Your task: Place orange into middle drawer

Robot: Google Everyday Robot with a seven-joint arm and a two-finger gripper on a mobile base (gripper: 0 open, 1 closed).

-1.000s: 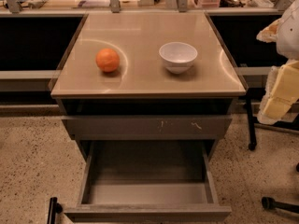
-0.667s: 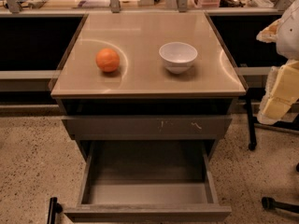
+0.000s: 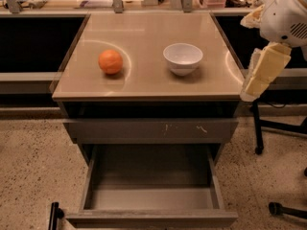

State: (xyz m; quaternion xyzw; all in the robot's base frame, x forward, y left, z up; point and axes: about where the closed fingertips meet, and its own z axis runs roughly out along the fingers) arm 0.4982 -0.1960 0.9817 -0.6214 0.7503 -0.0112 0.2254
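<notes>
The orange (image 3: 111, 62) sits on the left part of the tan cabinet top (image 3: 144, 83). The middle drawer (image 3: 151, 178) is pulled out below, a deep grey box with a bare floor. My arm hangs at the right edge of the view, beside the cabinet's right side. Its cream-coloured end, the gripper (image 3: 263, 73), is well above the cabinet top, far to the right of the orange and apart from it.
A white bowl (image 3: 183, 58) stands on the top, right of the orange. A shut grey drawer front (image 3: 151, 130) with pale scratch marks sits above the open drawer. Chair legs and castors (image 3: 280, 209) stand on the speckled floor at right. A cluttered counter (image 3: 96, 1) runs behind.
My arm has shifted a little left, closer to the cabinet's right edge. The orange, bowl and drawer have not moved.
</notes>
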